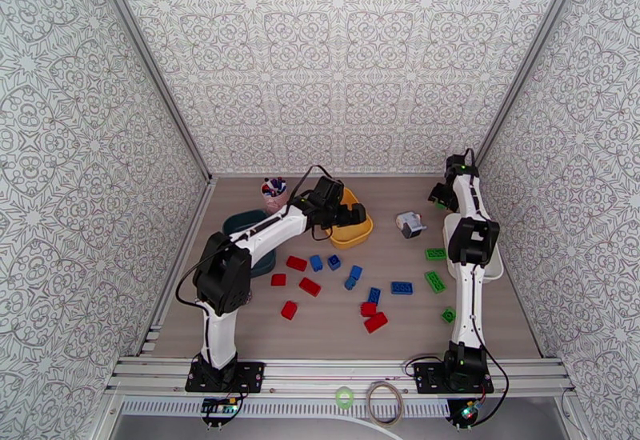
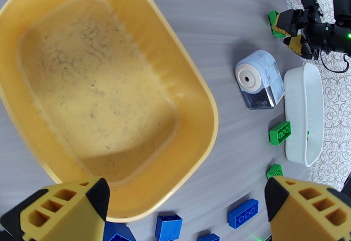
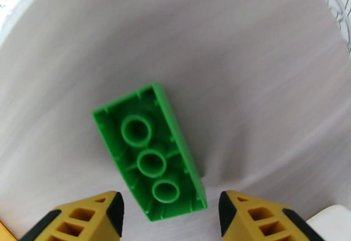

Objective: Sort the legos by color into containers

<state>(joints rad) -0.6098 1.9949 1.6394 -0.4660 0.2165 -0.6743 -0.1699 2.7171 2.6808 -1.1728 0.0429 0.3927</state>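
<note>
The left arm [image 1: 268, 232] reached from the near edge of the table [image 1: 344, 330] toward its far edge, and the left gripper [image 1: 354, 215] faced down, jaws spread wide. The right arm [image 1: 472, 298] stretched along the right edge, and the right gripper [image 1: 440, 196] hung with jaws apart.

My fingers [image 3: 83, 217] are yellow tipped black. Under my right wrist lies a bright green brick [image 3: 151, 150] on pale grey-grained worktop [image 3: 263, 84]; the tray [image 1: 240, 219] near its left edge looks dark teal.

Left pincer [image 2: 185, 199] spread over yellow tray [image 2: 194, 84] (blue legos [image 2: 242, 213] adjacent).
</note>
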